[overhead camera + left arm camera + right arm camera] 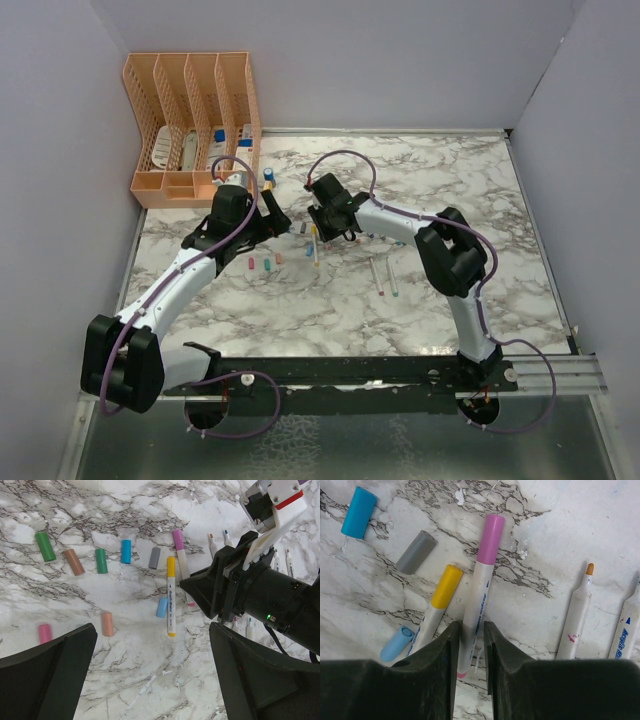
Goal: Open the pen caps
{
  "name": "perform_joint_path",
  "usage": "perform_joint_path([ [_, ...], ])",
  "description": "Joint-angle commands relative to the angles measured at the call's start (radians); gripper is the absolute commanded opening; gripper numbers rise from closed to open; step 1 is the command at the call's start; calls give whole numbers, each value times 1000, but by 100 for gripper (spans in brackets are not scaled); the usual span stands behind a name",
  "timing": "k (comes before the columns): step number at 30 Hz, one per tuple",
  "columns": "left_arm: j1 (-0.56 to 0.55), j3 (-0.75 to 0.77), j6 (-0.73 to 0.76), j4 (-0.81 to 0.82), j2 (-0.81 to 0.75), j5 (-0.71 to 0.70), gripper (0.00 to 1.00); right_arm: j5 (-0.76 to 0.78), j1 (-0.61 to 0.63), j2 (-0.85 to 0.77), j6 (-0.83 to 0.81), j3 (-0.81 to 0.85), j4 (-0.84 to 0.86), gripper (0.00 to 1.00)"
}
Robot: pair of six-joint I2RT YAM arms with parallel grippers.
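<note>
Orange rack (190, 75), white items (190, 148) inside

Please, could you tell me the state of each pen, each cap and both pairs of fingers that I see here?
pink-capped pen: cap on, barrel between the right fingers.
yellow-capped pen: cap on, lying free.
orange-tipped pen: uncapped, tip bare.
grey cap: off, lying on its side.
light blue cap: off, open end showing.
right fingers: closing on the pink-capped pen.
left fingers: open, holding nothing.
</note>
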Motion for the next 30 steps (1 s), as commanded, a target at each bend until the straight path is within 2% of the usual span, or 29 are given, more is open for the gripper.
perform_joint_path([
  [1,6,-5,-12,23,-22,19,99,-11,7,40,42,2,-44,23],
  [12,6,-29,-77,128,51,83,99,2,-28,-31,94,-29,-8,2],
  [19,4,-27,-156,262,160,178,99,2,-29,-200,60,-141,109,1],
  [30,-2,30,-245,423,310,258,95,-219,-29,-303,38,-213,146,1],
])
